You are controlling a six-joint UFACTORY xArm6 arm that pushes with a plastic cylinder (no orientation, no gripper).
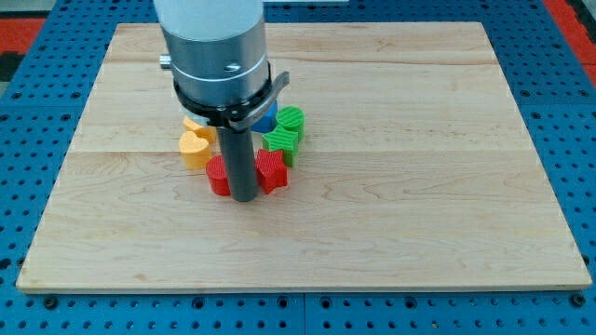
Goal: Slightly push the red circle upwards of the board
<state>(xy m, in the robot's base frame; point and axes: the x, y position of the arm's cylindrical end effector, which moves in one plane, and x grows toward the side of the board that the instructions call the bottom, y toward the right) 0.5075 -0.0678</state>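
Note:
A red block (218,176) sits on the wooden board (419,186), partly hidden behind my rod; its shape looks round but I cannot be sure. A second red block (272,171), star-like, sits just to the right of the rod. My tip (245,198) rests on the board between the two red blocks, at their lower edge and touching or nearly touching both. Above them lie two yellow blocks (195,147), a green round block (291,119), a green star-like block (280,142) and a blue block (266,122) mostly hidden by the arm.
The arm's grey cylinder (216,46) covers the top of the block cluster. The board lies on a blue pegboard (37,102) with red areas at the top corners.

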